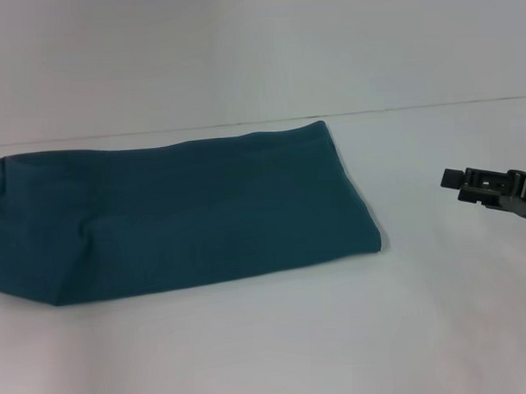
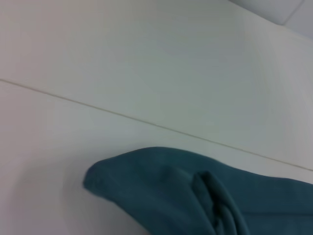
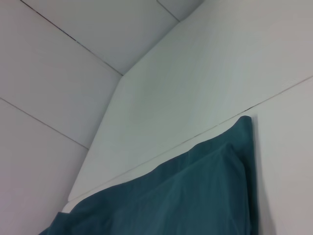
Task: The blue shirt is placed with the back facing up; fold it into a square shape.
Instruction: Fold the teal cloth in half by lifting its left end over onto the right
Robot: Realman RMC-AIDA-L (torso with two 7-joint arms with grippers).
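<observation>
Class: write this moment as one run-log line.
blue shirt: folded into long band, flat on white table | right gripper: off the shirt's right end, apart | left gripper: not in view | square: not yet

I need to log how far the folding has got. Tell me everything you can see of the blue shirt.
The blue shirt is plain dark teal, soft matte cloth, folded into a long band lying flat on the white table. No lettering or sleeves show. Its right end is a neat straight edge; the left end is rumpled and runs past the head view's edge. The left claw holds its left end; the right claw is off to its right.
</observation>
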